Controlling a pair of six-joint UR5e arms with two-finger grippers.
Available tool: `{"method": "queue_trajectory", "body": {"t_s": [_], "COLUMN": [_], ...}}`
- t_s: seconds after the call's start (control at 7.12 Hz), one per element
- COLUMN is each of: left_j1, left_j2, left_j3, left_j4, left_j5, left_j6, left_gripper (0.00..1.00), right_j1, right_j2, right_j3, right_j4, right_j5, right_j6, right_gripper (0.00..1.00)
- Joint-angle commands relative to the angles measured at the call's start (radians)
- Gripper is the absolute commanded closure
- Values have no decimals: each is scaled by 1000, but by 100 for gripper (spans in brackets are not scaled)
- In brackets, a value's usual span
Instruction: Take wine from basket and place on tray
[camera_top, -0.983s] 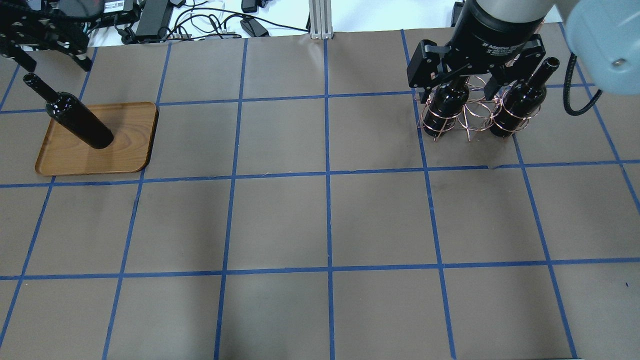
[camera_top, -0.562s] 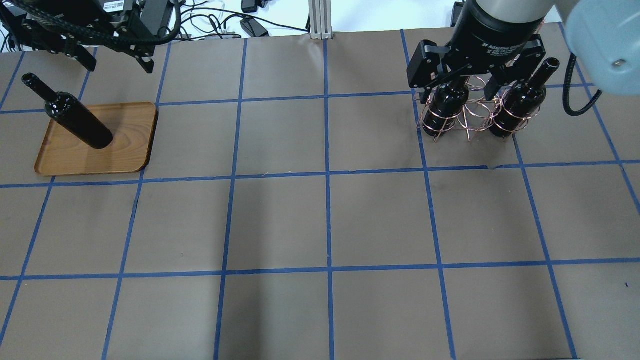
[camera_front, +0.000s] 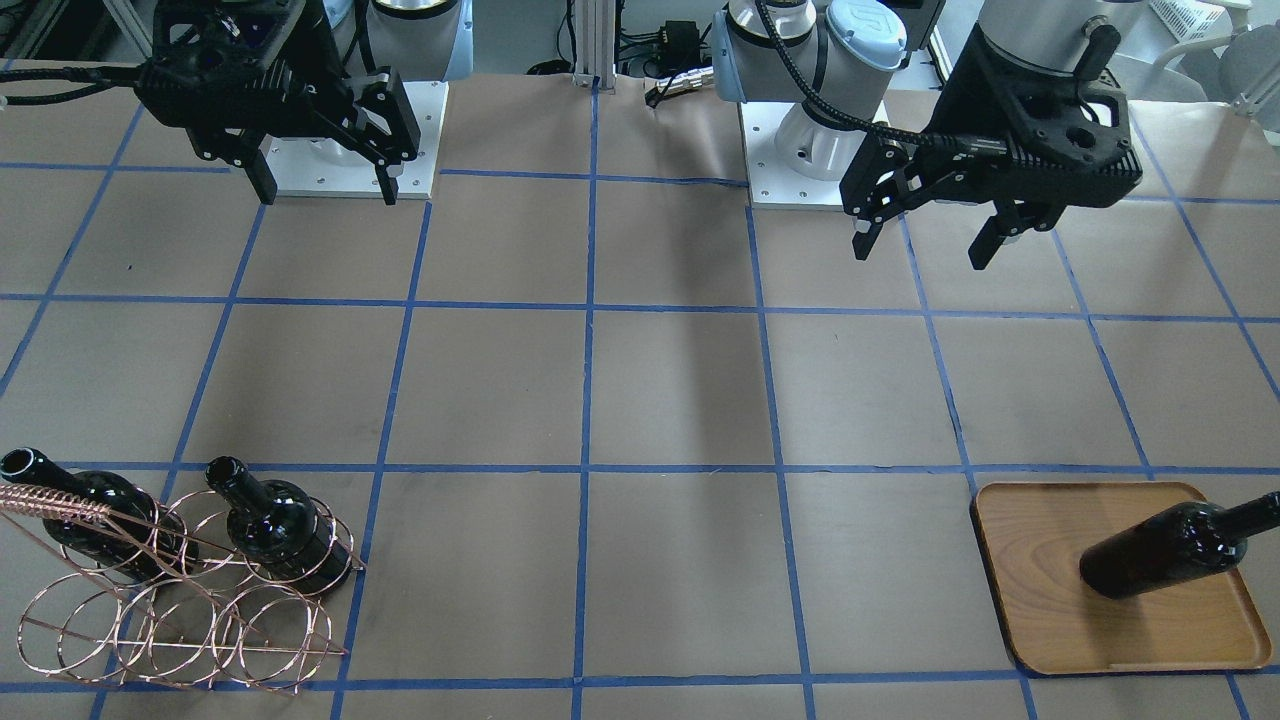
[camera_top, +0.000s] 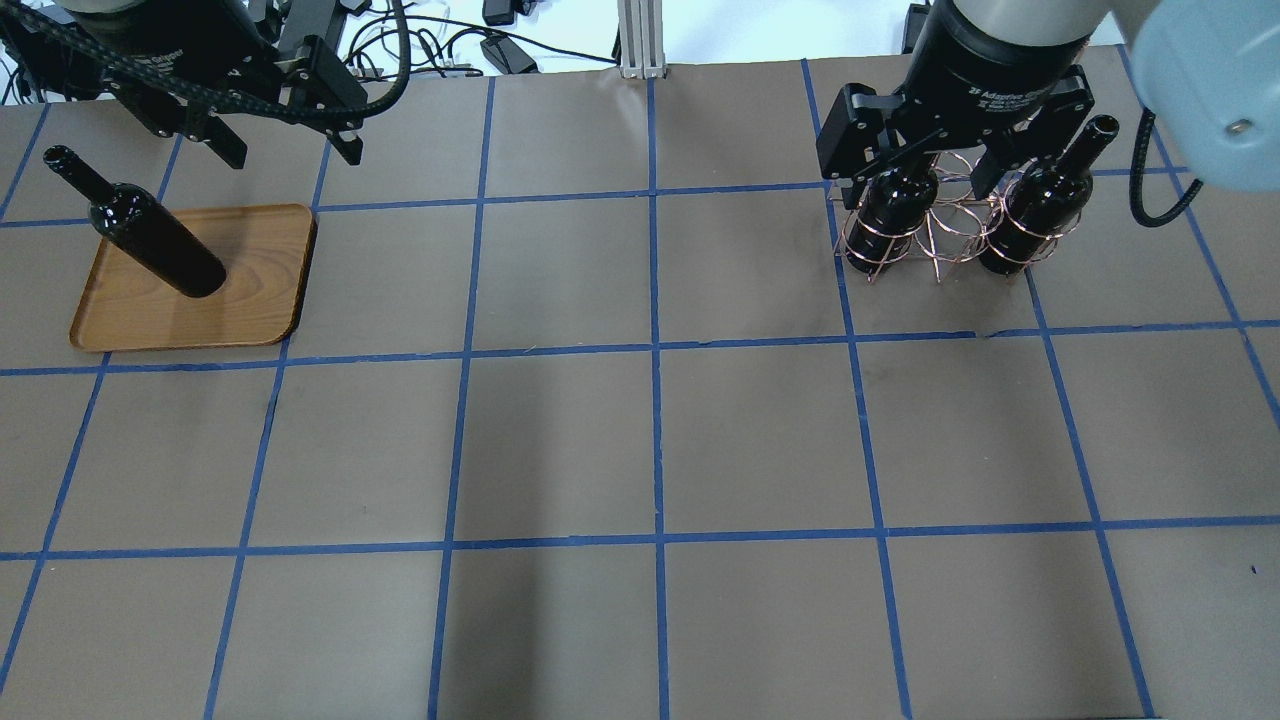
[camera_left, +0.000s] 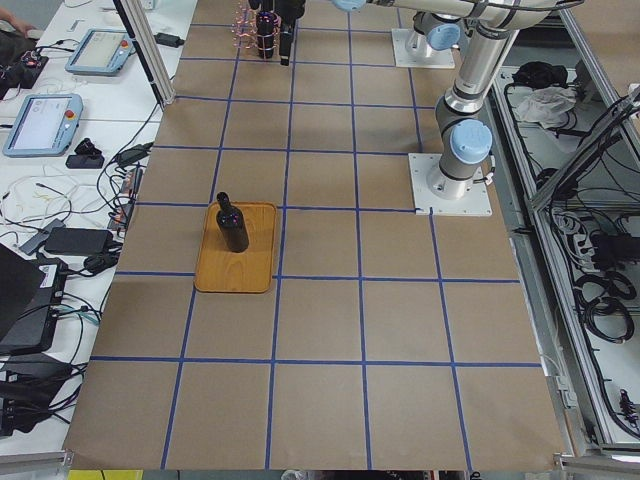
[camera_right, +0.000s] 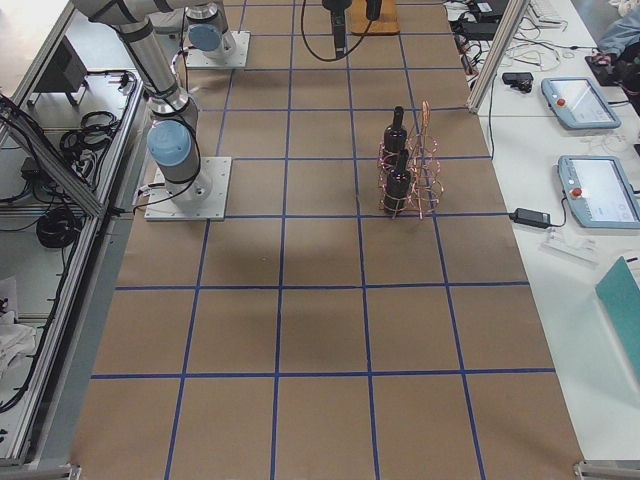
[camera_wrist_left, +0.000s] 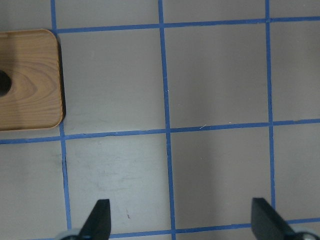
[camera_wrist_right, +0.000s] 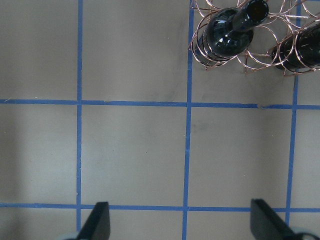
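1. One wine bottle (camera_top: 160, 245) stands on the wooden tray (camera_top: 250, 300), near the tray's middle in the overhead view. Its long axis is vertical, base down and neck up; the slant seen from overhead is only perspective, and the side view from the left shows it upright.
2. There are three bottles in all. The other two bottles (camera_front: 285, 530) (camera_front: 90, 500) stand upright, necks up, in loops of the copper wire basket (camera_front: 180, 630), on the side nearer the robot. They do not touch each other.
3. There is one tray and one basket. They sit well apart, at opposite ends of the far side of the table (camera_top: 650, 440), which is brown and crossed by a grid of blue tape.
4. The left gripper (camera_front: 920, 255) hangs high above the table on the robot's side of the tray. Its fingers are spread wide and hold nothing.
5. The right gripper (camera_front: 328, 195) hangs high above the table on the robot's side of the basket. Its fingers are likewise apart and empty, and it touches neither bottle.
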Motion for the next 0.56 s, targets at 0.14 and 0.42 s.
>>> {"method": "queue_trajectory", "body": {"t_s": [0.14,0.42], "left_j1": [-1,-1], "left_j2": [17,19], "left_j3": [-35,-45], "left_j4": [-7,-9], "left_j5": [21,21], "left_j6": [1,1], "left_gripper": [0,0], "right_j1": [0,0], "right_j2": [1,1], "right_j3": [0,0], "right_j4": [0,0], "right_j5": [6,5], "right_j6": [-7,-11], "right_gripper": [0,0]}}
